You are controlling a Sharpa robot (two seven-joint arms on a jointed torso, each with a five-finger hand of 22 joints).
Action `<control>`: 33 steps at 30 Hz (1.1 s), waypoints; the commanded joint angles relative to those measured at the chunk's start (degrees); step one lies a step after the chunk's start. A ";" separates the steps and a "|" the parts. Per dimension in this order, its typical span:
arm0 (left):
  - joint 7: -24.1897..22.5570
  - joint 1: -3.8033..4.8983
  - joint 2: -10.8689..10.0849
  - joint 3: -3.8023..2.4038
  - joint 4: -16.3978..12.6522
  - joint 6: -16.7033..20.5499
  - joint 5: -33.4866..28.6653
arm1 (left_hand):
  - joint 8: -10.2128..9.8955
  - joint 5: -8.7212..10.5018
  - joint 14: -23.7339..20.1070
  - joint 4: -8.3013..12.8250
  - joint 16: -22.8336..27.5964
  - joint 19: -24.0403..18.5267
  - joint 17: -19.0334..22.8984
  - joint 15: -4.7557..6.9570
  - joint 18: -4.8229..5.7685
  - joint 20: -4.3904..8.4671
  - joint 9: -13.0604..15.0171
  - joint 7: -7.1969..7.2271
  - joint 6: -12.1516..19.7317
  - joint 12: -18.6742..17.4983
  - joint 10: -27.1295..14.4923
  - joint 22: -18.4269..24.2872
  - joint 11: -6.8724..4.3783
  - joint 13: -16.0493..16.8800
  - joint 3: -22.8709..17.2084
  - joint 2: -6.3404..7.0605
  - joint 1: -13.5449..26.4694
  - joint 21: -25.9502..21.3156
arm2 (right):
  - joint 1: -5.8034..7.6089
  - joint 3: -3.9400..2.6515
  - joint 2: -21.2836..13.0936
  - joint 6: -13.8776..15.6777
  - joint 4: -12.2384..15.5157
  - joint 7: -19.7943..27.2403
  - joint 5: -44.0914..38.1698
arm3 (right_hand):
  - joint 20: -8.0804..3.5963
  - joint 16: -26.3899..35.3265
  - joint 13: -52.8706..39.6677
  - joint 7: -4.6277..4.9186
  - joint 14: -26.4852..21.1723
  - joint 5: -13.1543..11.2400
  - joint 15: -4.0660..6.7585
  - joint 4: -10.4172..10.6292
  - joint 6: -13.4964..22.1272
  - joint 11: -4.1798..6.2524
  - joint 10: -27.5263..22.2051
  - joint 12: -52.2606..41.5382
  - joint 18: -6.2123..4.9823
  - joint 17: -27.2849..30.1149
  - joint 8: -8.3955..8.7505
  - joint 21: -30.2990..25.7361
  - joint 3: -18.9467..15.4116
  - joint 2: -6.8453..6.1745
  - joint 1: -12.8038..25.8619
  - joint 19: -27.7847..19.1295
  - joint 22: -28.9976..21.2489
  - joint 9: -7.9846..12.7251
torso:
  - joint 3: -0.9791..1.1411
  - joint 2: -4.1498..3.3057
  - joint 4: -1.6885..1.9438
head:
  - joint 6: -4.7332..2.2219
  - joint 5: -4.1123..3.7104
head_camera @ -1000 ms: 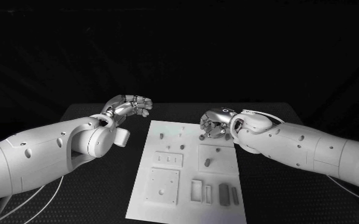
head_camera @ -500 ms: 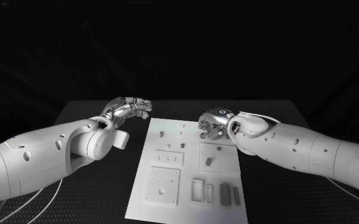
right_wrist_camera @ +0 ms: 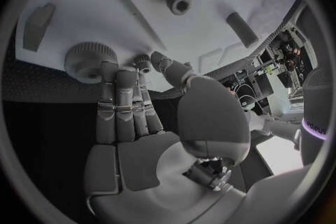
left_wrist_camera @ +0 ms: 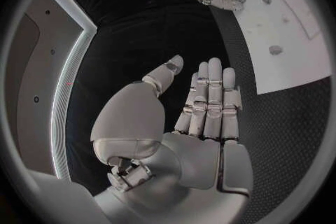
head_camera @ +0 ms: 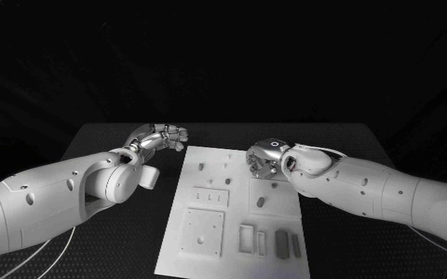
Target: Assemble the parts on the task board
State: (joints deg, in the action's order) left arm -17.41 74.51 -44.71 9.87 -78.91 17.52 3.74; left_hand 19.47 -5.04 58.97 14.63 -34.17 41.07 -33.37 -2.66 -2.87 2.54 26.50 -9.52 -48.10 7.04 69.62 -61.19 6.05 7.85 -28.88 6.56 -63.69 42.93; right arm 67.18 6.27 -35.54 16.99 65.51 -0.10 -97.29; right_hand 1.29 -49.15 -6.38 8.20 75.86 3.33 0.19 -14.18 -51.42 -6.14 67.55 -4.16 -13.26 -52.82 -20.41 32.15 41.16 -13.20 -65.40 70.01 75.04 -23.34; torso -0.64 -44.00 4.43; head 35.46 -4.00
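Head view: my right robot hand [head_camera: 265,160], fingers extended and holding nothing, has drifted lower over the board [head_camera: 200,163] toward a knurled part [right_wrist_camera: 89,60]; left robot hand [head_camera: 163,135] idles, fingers straight.

The black table [head_camera: 112,227] carried the white task board [head_camera: 235,214] lying flat at its middle, the board's long side running from six o'clock toward twelve o'clock, with dark, finely textured tabletop showing bare along its nine o'clock and three o'clock sides.
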 commanded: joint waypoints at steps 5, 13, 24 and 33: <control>-0.32 0.03 0.07 -0.04 0.04 -1.05 -0.13 | -0.40 0.31 -0.12 -0.08 0.12 -0.20 -0.06 -0.21 0.15 0.29 -0.09 -0.44 0.02 -0.22 -0.03 -0.09 0.23 -0.07 -0.33 -0.04 0.46 0.17 | -0.19 0.17 0.05 -0.22 -0.46 -0.54 -2.35 | -0.73 -1.82 -0.26 -0.34 -0.47 -0.40 0.63 -0.06 -1.42 0.51 1.77 -0.31 -1.74 -0.38 -0.20 2.15 0.88 -0.11 -0.34 -0.08 1.47 -0.39 | -0.01 -0.77 0.10 | -0.09 -0.09; -0.30 0.03 0.04 -0.05 0.11 -1.10 -0.13 | -0.41 0.35 -0.12 -0.09 0.12 -0.20 -0.08 -0.21 0.15 0.29 -0.08 -0.44 0.01 -0.26 -0.03 -0.10 0.24 -0.07 -0.35 -0.05 0.52 0.18 | -0.23 0.31 0.12 0.29 -0.46 -0.88 -3.75 | -1.39 -4.44 -1.18 -0.64 -0.34 -0.55 1.39 -0.50 -2.55 1.30 3.82 -0.87 -1.74 -1.27 -1.01 5.41 2.56 1.28 -1.69 0.26 1.49 -1.19 | 0.14 -1.15 -0.08 | -0.31 -0.14; -0.13 0.03 0.03 -0.05 0.18 -1.25 -0.13 | -0.42 0.40 -0.13 -0.08 0.13 -0.21 -0.10 -0.20 0.14 0.29 -0.08 -0.43 0.01 -0.32 -0.03 -0.11 0.24 -0.06 -0.38 -0.05 0.55 0.18 | -0.24 0.46 -0.04 1.71 -0.02 -1.54 -6.02 | -1.60 -7.20 -3.46 -1.65 -0.80 -0.55 2.76 -1.86 -5.33 2.72 7.47 -2.28 -1.74 -1.88 -2.75 9.72 4.04 2.28 -2.55 -0.14 1.40 -2.88 | 0.23 -1.44 0.11 | -0.48 -0.28; -0.11 0.03 0.11 -0.05 0.19 -1.24 -0.13 | -0.43 0.45 -0.13 -0.05 0.13 -0.22 -0.11 -0.20 0.13 0.30 -0.07 -0.43 0.00 -0.35 -0.02 -0.11 0.24 -0.05 -0.41 -0.05 0.56 0.18 | -0.23 0.45 -0.11 5.40 1.22 -3.23 -7.27 | -1.70 -8.06 -5.62 -2.48 -0.43 -0.54 3.90 -1.95 -7.47 3.87 9.77 -3.38 -1.74 -1.44 -3.90 12.18 5.57 2.88 -3.14 0.25 1.31 -4.36 | 0.23 -1.67 0.16 | -0.92 -0.30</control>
State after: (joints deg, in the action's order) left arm -17.23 74.52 -44.71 9.86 -78.65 17.17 3.73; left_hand 19.26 -4.83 58.97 14.63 -34.17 41.06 -33.40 -2.66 -2.61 2.54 26.51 -9.52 -48.10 7.05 69.62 -61.23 6.05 7.86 -28.88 6.56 -63.70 42.93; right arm 67.43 6.41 -35.66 22.22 66.60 -1.58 -102.59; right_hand -0.18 -56.97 -9.73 5.57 75.49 2.64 3.76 -16.21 -58.46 -2.96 75.48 -6.65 -11.93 -54.32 -24.11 44.14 46.35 -10.99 -67.61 69.77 75.03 -27.64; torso -0.41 -45.57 4.58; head 34.69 -4.32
